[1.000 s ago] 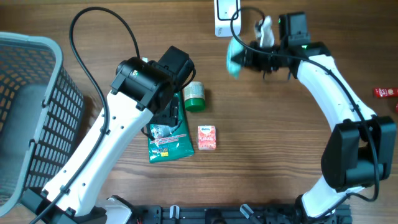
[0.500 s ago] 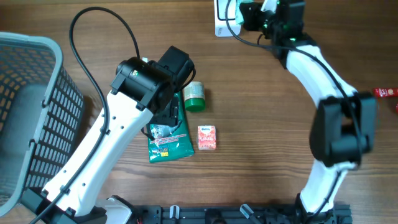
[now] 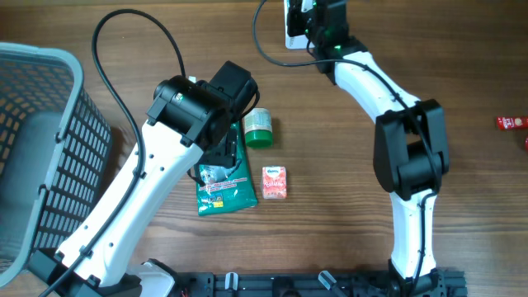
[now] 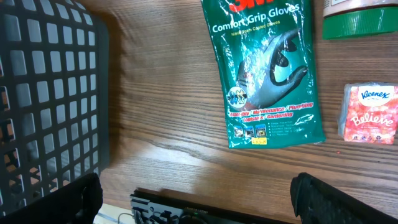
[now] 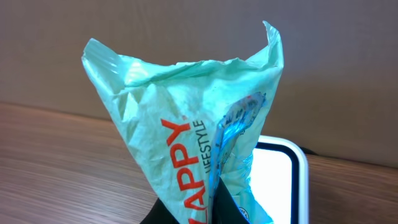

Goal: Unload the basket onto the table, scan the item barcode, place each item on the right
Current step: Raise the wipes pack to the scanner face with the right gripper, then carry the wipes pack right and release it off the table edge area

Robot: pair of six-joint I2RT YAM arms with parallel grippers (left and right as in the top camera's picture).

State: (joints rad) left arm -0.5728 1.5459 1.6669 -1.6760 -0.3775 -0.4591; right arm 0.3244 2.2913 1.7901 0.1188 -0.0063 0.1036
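Overhead barely shows the item, since the right arm covers it up by the white scanner (image 3: 292, 31). The right wrist cam is better: the mint Zappy packet (image 5: 186, 137) sticks up out of the right gripper (image 5: 208, 211), pinched at its bottom end, scanner just behind it. The left gripper (image 4: 199, 199) hangs spread wide over the glove pack (image 4: 268, 68).

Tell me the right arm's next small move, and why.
Probably ease the green packet toward the white scanner and turn it: the right gripper is shut on the packet, the scanner sits just behind it, and no barcode shows on the visible face.
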